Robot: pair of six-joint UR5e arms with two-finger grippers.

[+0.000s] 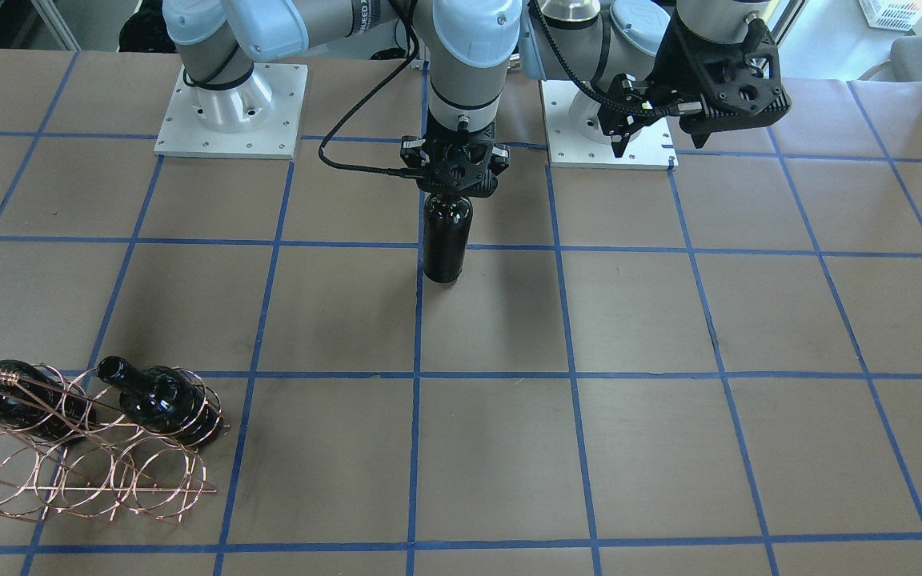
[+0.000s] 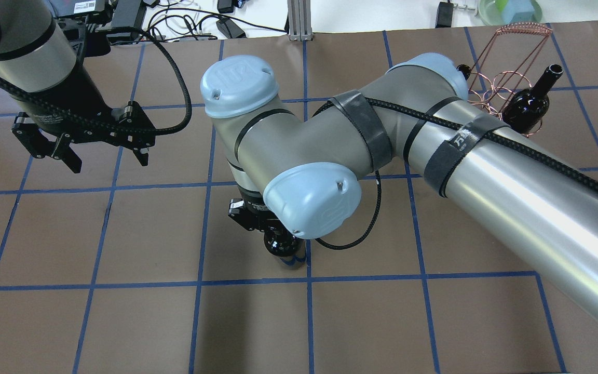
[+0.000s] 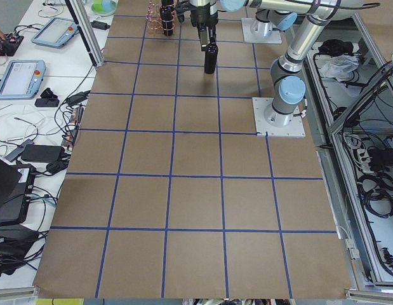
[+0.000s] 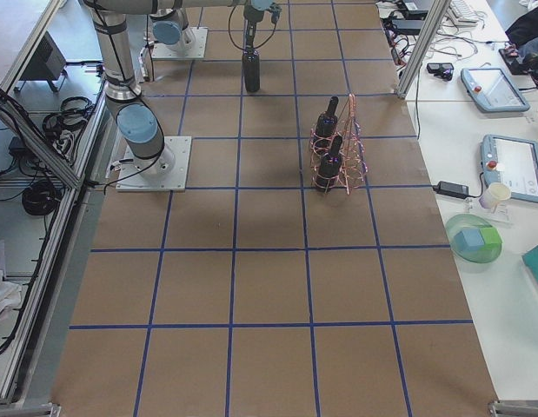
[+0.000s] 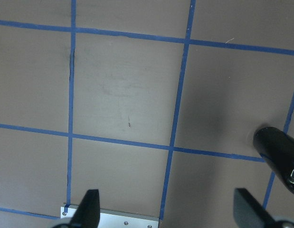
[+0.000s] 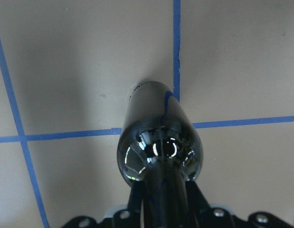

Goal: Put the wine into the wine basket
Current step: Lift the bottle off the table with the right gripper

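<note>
A near-black wine bottle (image 1: 446, 240) stands upright near the table's middle. My right gripper (image 1: 450, 189) is shut on its neck from above. The right wrist view looks down the bottle (image 6: 158, 137), with the fingers (image 6: 137, 199) clamped on the neck. I cannot tell whether its base touches the table. The copper wire wine basket (image 1: 85, 468) sits far off toward my right and holds two more dark bottles (image 1: 165, 404) (image 1: 5, 400). It also shows in the overhead view (image 2: 506, 83). My left gripper (image 2: 104, 156) hovers open and empty above the table; its fingertips (image 5: 87, 211) are spread wide.
Two metal arm base plates (image 1: 229, 112) (image 1: 581, 128) lie on the robot's side of the table. The brown table carries a blue tape grid (image 1: 417, 374). Cables and tablets (image 3: 21, 73) lie on a side bench beyond the table edge.
</note>
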